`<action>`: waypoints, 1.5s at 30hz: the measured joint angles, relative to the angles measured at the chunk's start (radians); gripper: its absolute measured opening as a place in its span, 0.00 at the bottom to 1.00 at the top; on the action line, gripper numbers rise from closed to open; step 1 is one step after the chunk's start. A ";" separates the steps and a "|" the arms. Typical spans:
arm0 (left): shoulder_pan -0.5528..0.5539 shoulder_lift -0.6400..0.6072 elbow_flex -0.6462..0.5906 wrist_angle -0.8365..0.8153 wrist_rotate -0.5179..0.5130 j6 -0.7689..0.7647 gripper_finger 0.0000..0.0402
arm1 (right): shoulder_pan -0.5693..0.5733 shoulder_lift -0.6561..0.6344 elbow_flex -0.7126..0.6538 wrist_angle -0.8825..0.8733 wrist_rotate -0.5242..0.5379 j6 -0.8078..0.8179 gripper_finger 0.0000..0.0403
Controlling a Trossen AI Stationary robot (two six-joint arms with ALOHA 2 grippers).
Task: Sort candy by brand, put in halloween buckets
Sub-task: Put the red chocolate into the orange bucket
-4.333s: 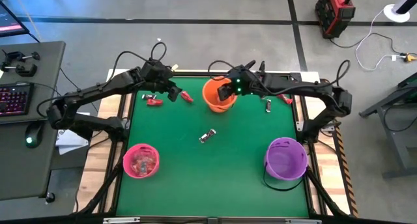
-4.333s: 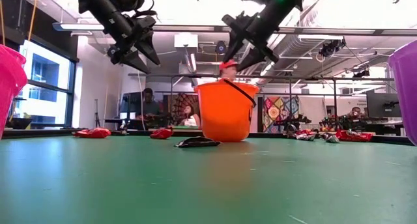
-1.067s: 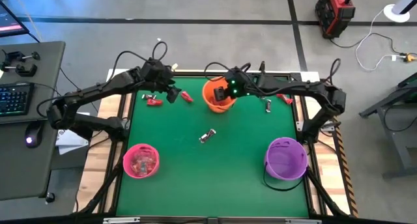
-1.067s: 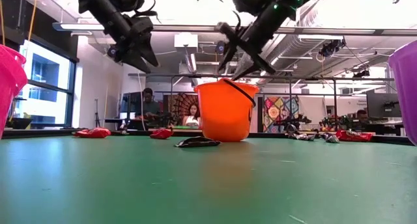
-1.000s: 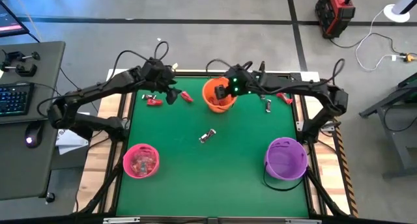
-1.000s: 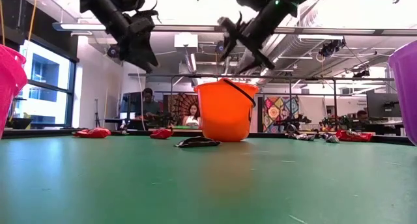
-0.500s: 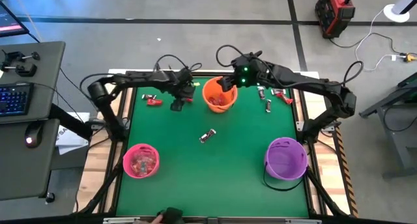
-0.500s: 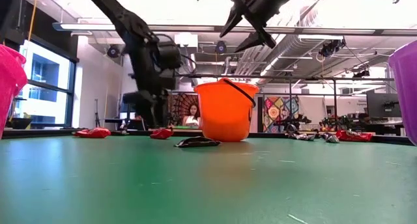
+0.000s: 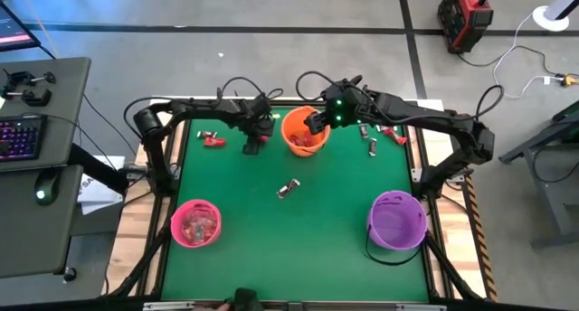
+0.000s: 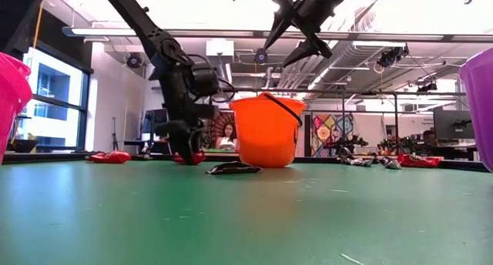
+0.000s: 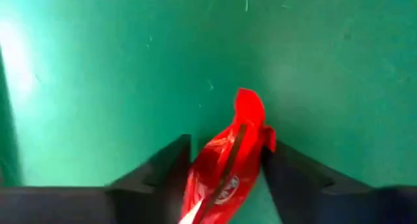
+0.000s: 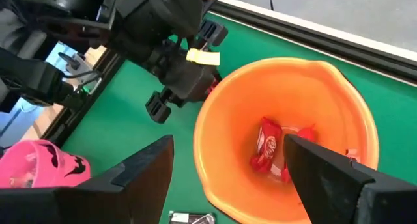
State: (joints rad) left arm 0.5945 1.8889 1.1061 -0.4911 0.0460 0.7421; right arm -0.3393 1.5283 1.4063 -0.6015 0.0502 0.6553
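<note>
Setting: robotics lab or workshop. Evidence: green-topped work table point(image 9: 298, 212) in wood-and-metal frame on grey concrete floor point(image 9: 271, 62) with dark tape lines; desk at left with backlit keyboard point(image 9: 18, 136) and mouse; red equipment case point(image 9: 465, 15) far right; exposed ceiling ducts point(image 10: 362, 45), large windows, monitors, seated person point(image 10: 228, 138) in far background.

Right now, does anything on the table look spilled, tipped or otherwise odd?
Nothing stands out. The orange bucket, pink bucket and purple bucket all stand upright; loose candy still lies unsorted on the green table. The left pincer straddles a red candy.
</note>
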 joint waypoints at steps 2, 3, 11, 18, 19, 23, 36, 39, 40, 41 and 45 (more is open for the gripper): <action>-0.003 -0.020 -0.004 -0.004 0.002 -0.050 0.29 | 0.000 -0.011 0.000 0.000 0.000 0.006 0.70; -0.003 -0.034 -0.006 -0.011 0.006 -0.061 0.21 | 0.000 -0.023 0.000 0.003 0.000 0.008 0.70; 0.060 -0.324 -0.007 -0.015 0.010 -0.201 0.14 | -0.007 -0.173 0.000 0.007 0.067 -0.012 0.70; -0.020 -0.469 -0.004 0.316 0.310 -0.492 0.10 | -0.009 -0.243 0.000 0.000 0.225 -0.068 0.70; -0.048 -0.465 -0.004 0.352 0.307 -0.513 0.09 | -0.010 -0.243 0.000 0.000 0.233 -0.070 0.70; -0.164 -0.397 -0.004 0.466 0.149 -0.547 0.11 | -0.014 -0.239 0.000 -0.013 0.229 -0.070 0.70; -0.209 -0.134 0.165 0.451 0.050 -0.660 0.48 | -0.047 -0.231 0.000 -0.306 0.372 0.114 0.70; -0.208 -0.150 0.242 0.314 0.048 -0.649 0.56 | -0.113 -0.233 -0.041 -0.512 0.424 0.204 0.70; -0.203 -0.164 0.264 0.275 0.045 -0.641 0.57 | -0.149 -0.233 -0.072 -0.566 0.417 0.226 0.70; -0.198 -0.182 0.280 0.233 0.044 -0.630 0.59 | -0.188 -0.233 -0.112 -0.610 0.391 0.237 0.70; -0.175 -0.271 0.285 0.205 0.038 -0.631 0.60 | -0.348 -0.232 -0.318 -0.594 0.234 0.212 0.70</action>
State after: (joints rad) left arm 0.4197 1.6177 1.3914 -0.2857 0.0837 0.1108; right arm -0.6868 1.2961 1.0884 -1.1959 0.2844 0.8676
